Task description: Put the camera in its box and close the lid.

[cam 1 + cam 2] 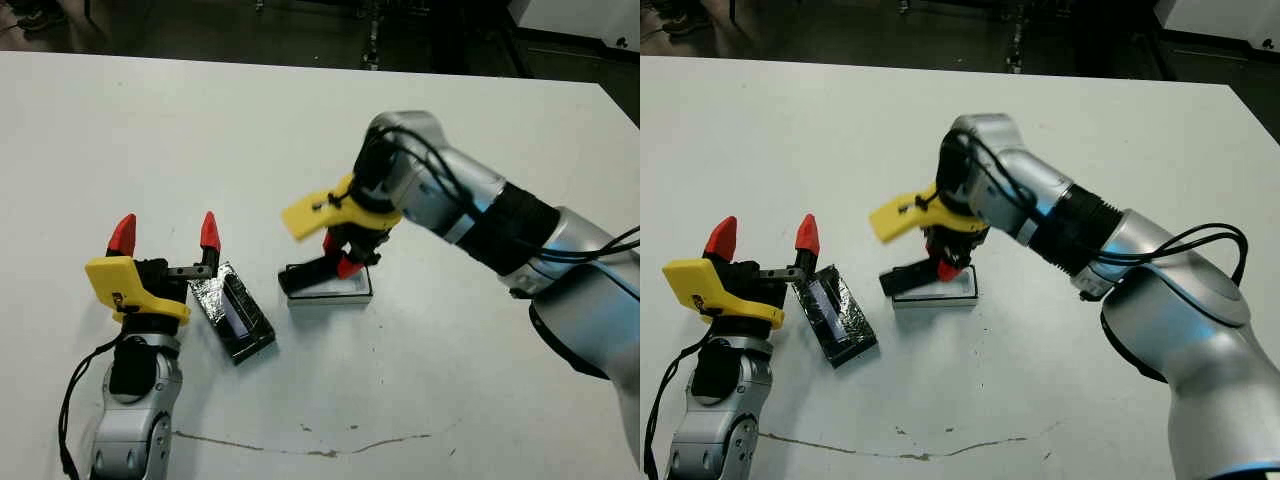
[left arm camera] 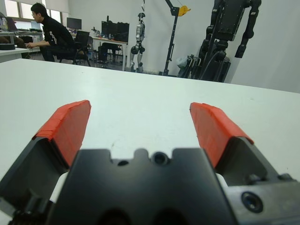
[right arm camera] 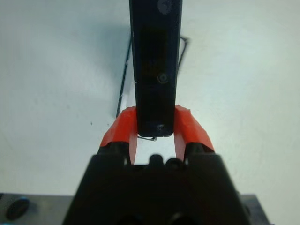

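While the right claw (image 3: 155, 125) pinches the camera (image 3: 156, 61) by one end, the bar slants over the box (image 1: 331, 288), its free end toward eight o'clock. The lid (image 1: 232, 310) lies at nine o'clock of the box, beside the spread, empty left claw (image 1: 166, 234).

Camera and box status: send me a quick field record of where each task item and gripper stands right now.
camera: clamped between the right gripper's fingers, tilted, one end over the box
box: open on the table, under the right gripper
lid: flat on the table, left of the box, not on it
left gripper: fingers apart, empty, beside the lid
task stage: camera not yet lying in box
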Controlling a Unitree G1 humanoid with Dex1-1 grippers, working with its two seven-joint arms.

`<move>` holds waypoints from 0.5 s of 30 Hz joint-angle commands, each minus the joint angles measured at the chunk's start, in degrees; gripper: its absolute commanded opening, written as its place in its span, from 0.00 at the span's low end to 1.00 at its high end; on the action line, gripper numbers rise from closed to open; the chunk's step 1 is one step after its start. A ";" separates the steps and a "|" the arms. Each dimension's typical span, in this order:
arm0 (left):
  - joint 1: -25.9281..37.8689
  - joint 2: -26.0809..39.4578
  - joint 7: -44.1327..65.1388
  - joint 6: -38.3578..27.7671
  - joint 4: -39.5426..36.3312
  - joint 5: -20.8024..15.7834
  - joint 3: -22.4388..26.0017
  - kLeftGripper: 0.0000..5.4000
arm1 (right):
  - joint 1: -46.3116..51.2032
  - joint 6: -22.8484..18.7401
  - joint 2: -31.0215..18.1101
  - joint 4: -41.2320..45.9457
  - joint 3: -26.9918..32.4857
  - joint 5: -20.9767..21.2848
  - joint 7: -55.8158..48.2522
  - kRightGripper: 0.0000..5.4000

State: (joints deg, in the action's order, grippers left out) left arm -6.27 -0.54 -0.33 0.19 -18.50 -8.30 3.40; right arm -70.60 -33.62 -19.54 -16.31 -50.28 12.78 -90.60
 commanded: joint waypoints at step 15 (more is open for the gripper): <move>-0.60 -0.16 -0.06 0.55 0.01 0.25 0.19 1.00 | 5.38 -7.84 -2.88 2.04 5.92 -2.49 1.13 0.31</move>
State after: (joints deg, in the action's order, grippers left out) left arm -6.29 -0.54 -0.31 0.19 -18.50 -8.08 3.42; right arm -66.05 -40.33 -21.71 -14.46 -45.56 10.94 -89.92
